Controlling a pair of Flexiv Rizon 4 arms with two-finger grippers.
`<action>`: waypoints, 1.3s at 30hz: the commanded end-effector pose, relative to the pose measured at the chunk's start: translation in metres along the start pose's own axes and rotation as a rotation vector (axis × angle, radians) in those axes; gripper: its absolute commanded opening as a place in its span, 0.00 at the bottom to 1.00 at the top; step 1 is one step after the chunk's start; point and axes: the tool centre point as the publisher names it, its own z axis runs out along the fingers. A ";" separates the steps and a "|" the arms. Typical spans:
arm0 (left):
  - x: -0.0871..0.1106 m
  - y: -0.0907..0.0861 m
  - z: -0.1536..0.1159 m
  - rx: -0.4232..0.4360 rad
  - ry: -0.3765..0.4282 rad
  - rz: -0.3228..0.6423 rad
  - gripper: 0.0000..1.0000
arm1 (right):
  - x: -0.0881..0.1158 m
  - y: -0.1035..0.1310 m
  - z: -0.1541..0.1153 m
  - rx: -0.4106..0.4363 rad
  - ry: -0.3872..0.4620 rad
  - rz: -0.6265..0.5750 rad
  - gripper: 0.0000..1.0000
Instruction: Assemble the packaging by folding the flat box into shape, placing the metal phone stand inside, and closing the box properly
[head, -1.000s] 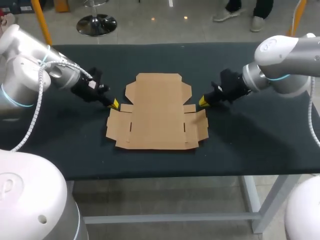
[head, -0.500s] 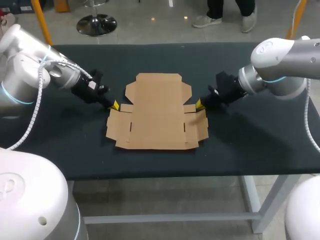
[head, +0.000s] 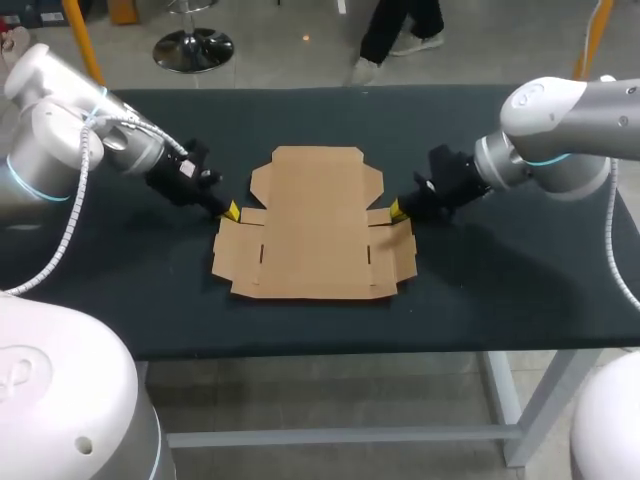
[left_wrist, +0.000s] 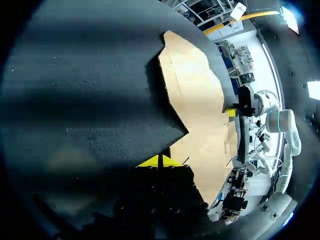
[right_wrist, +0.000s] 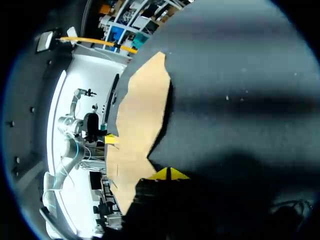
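Note:
A flat brown cardboard box blank lies unfolded in the middle of the dark table. My left gripper is shut, its yellow tips at the notch on the blank's left edge. My right gripper is shut too, its tips at the notch on the right edge. From the left wrist, the shut gripper rests low on the table beside the cardboard blank, with my other arm's gripper across it. From the right wrist, the shut gripper lies beside the blank. No metal phone stand shows.
The dark table has bare cloth all around the blank, out to its front edge.
My right gripper has slid left toward the blank's right notch. The left gripper has barely moved.

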 end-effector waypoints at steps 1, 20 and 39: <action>-0.002 0.000 0.001 -0.004 0.014 0.004 0.00 | -0.005 0.002 0.002 0.006 0.013 -0.002 0.00; 0.010 -0.003 0.012 -0.020 0.036 0.073 0.00 | -0.001 0.004 0.004 0.014 0.014 -0.011 0.00; 0.019 -0.007 0.011 -0.018 -0.040 0.070 0.00 | 0.017 0.006 0.009 0.008 -0.039 -0.027 0.00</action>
